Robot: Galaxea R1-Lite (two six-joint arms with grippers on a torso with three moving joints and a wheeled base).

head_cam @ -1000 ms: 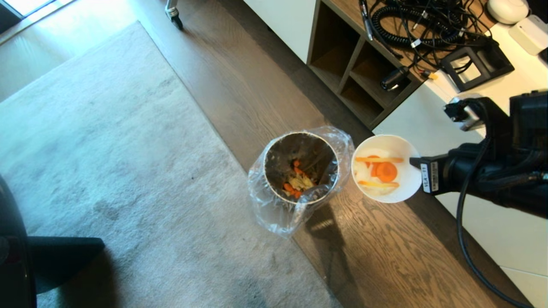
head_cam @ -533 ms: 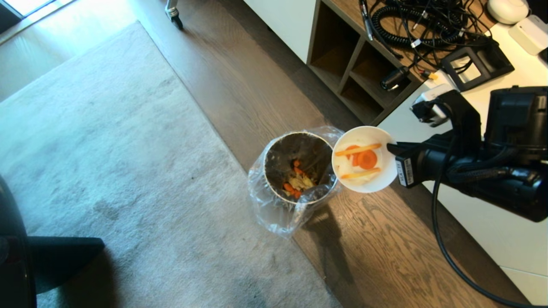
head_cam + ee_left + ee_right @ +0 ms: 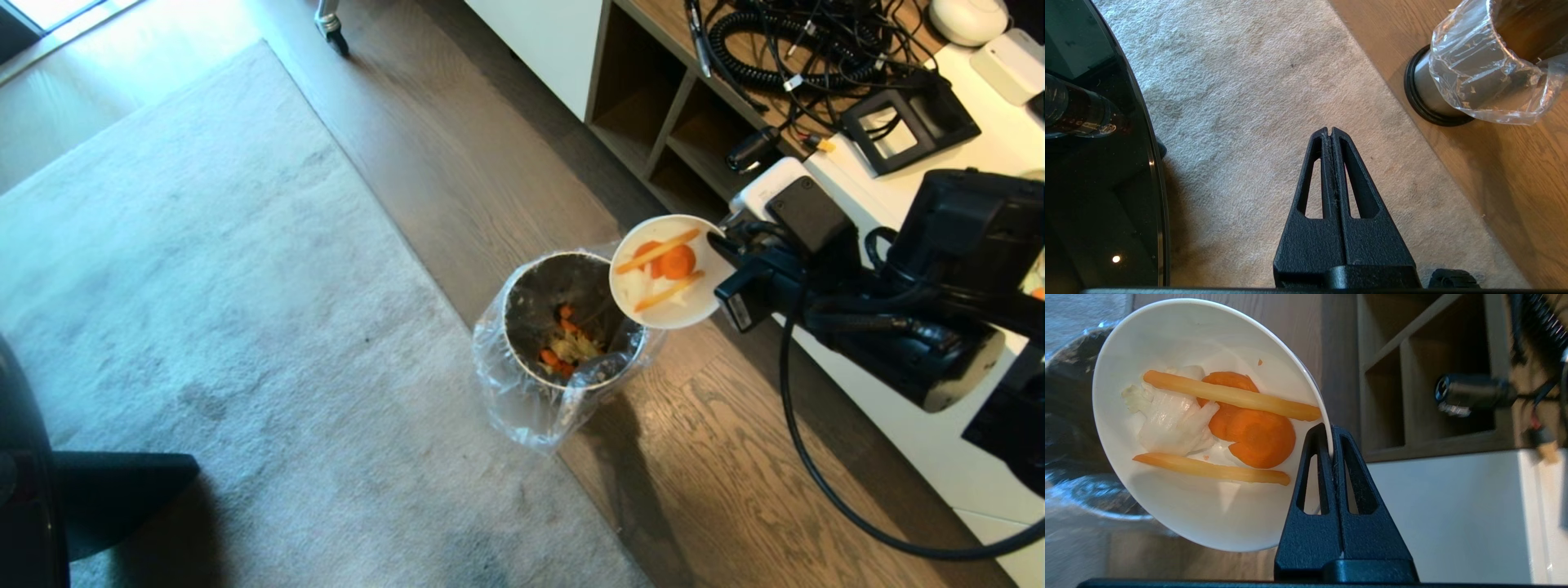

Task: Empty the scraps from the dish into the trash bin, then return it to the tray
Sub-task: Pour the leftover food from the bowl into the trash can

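My right gripper (image 3: 718, 243) (image 3: 1329, 430) is shut on the rim of the dish (image 3: 671, 304) (image 3: 1180, 514), a deep white bowl. It holds the bowl tilted toward the trash bin (image 3: 531, 282) (image 3: 1427, 87), with the bowl's low edge over the bin's right rim. The scraps (image 3: 663, 265) (image 3: 1237, 420), orange slices, two pale orange strips and white peel, still lie inside the bowl. The metal bin has a clear liner bag (image 3: 522, 408) and older scraps at its bottom. My left gripper (image 3: 1330, 130) hangs shut and empty over the carpet. The tray is out of view.
A grey carpet (image 3: 204, 327) covers the floor left of the bin. A wooden shelf unit (image 3: 661, 122) and a white counter with cables (image 3: 800, 49) stand behind and right. A round black tabletop edge (image 3: 1106, 163) shows beside the left gripper.
My right arm has carried the bowl left, from beside the bin to over its right rim. The wrist has rolled, tipping the bowl toward the bin. The scraps remain inside.
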